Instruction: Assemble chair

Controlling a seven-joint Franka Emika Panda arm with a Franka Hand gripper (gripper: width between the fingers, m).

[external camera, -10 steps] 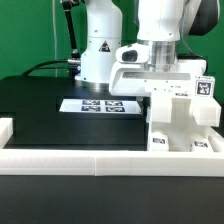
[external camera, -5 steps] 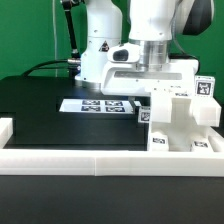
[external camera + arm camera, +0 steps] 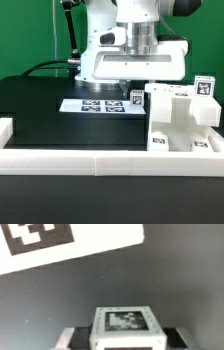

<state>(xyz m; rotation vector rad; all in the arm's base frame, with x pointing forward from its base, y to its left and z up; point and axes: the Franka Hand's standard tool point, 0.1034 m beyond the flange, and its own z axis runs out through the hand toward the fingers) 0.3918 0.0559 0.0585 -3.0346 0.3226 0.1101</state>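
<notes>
— Where's the gripper (image 3: 137, 97) right now?

— Upper middle of the exterior picture, hanging under the white arm (image 3: 135, 30). From there one finger shows below the wide white hand body and the other is mostly hidden; I can also make out beneath it a small white part (image 3: 137, 99) with a black-and-white tag on its face.

— So is it holding that piece?

— The wrist camera settles it. Low in the centre of that picture, the white block (image 3: 126, 327) with the blurry tag sits between the two dark fingers (image 3: 72, 338), one pressed to each side. The jaws are partly closed, clamped on the block; they're about as wide apart as the block is.

— And where's the rest of the chair?

— The stepped white assembly (image 3: 182, 115) stands at the right of the exterior frame, on the black table (image 3: 40, 110), with tags on its lower front faces and another tag high at its right edge. The held piece is just beside its upper left corner; I can't tell whether the two touch.

— Anything else down there?

— The marker board (image 3: 100, 104) lies flat mid-frame, just left of the held piece and below it. In the wrist picture it shows as a tilted white sheet in the upper left corner (image 3: 60, 243). A long low white rail (image 3: 70, 160) runs across the foreground, along the bottom of the exterior frame.
</notes>
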